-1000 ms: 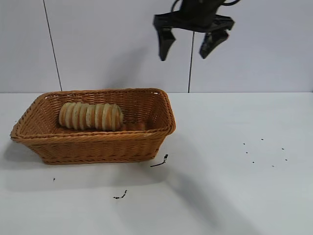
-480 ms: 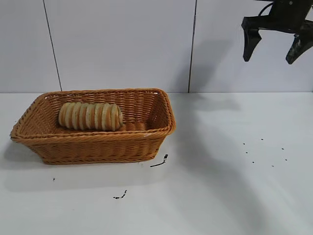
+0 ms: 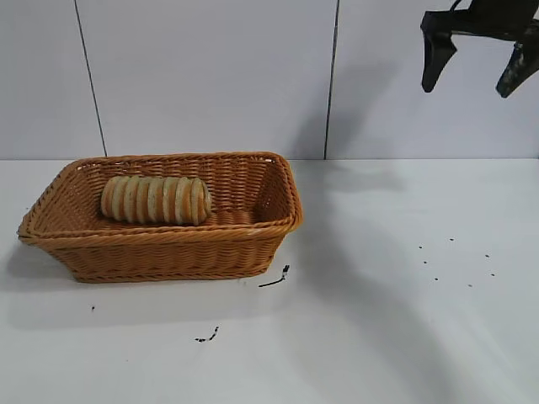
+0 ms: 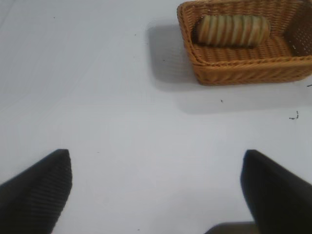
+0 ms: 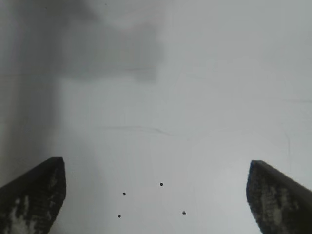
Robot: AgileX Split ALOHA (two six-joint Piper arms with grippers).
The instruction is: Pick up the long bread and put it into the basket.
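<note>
The long bread (image 3: 157,199) lies inside the basket (image 3: 168,252). It rests on its side along the back wall, nearer the left end, so the right part of the basket floor is bare. The basket sits on the white tabletop (image 3: 379,337) in the left half of the frame. Its tall woven sides keep the bread from rolling out.

The right hand (image 3: 478,59) is up in the top right corner of the frame, high over the tabletop and well apart from the basket. Its two fingers are spread wide and there is nothing between them. In the right wrist view the hand (image 5: 156,195) looks down at bare tabletop with a few small dark specks (image 5: 161,185). It holds nothing because the bread is already where it should be.

The left hand (image 4: 156,190) is seen only in its own wrist view. Its fingers are spread wide and it holds nothing too. It looks across the tabletop at the basket (image 4: 234,73) and the bread (image 4: 233,30), which are far from it. It looks parked.

Some small dark bits (image 3: 276,278) lie on the tabletop just in front of the basket's right corner. They touch nothing.

I think the job is done, since the bread is in the basket and no hand is near it.
</note>
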